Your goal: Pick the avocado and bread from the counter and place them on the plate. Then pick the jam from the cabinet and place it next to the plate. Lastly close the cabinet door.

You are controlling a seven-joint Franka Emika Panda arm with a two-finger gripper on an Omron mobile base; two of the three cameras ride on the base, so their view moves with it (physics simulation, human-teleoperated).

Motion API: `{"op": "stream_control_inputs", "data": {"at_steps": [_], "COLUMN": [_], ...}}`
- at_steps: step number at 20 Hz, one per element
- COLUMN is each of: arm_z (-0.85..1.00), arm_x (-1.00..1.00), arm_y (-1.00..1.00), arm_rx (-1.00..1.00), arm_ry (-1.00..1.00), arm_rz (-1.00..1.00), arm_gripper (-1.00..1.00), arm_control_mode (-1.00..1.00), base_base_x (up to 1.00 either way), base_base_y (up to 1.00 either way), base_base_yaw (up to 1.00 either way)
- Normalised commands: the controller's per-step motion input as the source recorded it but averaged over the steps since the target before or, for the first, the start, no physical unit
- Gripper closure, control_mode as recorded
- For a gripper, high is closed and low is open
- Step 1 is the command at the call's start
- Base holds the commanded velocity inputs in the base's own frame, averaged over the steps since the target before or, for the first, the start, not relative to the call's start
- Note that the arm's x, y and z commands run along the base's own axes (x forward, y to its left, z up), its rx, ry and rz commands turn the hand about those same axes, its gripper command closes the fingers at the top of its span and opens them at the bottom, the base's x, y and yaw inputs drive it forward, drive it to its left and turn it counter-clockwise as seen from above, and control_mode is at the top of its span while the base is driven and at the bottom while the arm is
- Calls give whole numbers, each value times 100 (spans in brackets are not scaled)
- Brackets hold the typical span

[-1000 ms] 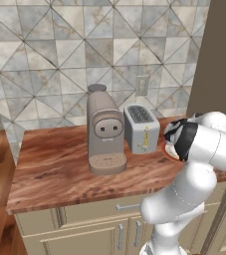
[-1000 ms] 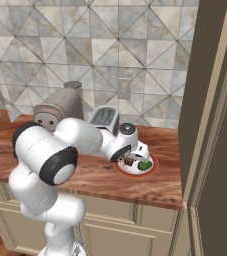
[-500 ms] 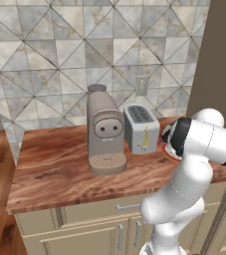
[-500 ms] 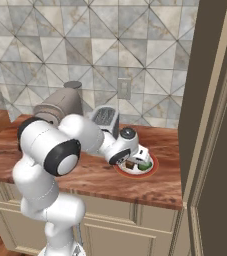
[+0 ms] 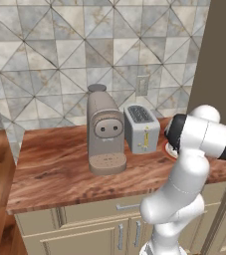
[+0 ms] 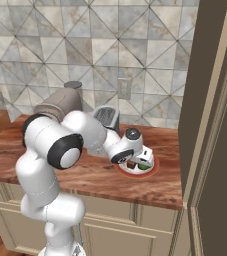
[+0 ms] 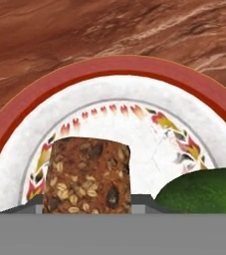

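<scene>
- Gripper [image 6: 141, 161] hangs low over the plate [image 7: 194, 107], jaws clamped on the bread [image 7: 87, 177].
- Avocado [image 7: 204, 191] sits on the plate just beside it.
- Risk: a careless release knocks the avocado rolling off the rim.

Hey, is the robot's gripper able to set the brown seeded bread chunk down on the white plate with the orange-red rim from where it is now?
Probably yes. The gripper, shut on the brown seeded bread chunk, hangs right over the white plate with the orange-red rim. The dark-green avocado lies to one side, and bare plate shows beyond the bread.
</scene>
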Motion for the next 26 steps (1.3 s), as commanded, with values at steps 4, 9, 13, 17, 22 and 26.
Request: {"op": "stream_control_inputs", "data": {"at_steps": [4, 9, 13, 17, 22, 26], "arm_z": [-3, 5, 28, 40, 46, 58], "arm_x": [1, -10, -16, -4, -6, -23], "arm_y": [-4, -14, -4, 0, 0, 1], "arm_rx": [0, 0, 0, 0, 0, 0], "arm_ry": [0, -5, -9, -6, -2, 0], "arm_rz": [0, 0, 0, 0, 1, 1], "arm_gripper": [-100, -100, -100, -100, -100, -100], "arm_control_mode": [-100, -100, -100, -100, -100, -100], "base_base_x": [0, 0, 0, 0, 0, 0], "base_base_y": [0, 0, 0, 0, 0, 0], "base_base_yaw": [0, 0, 0, 0, 0, 0]}}
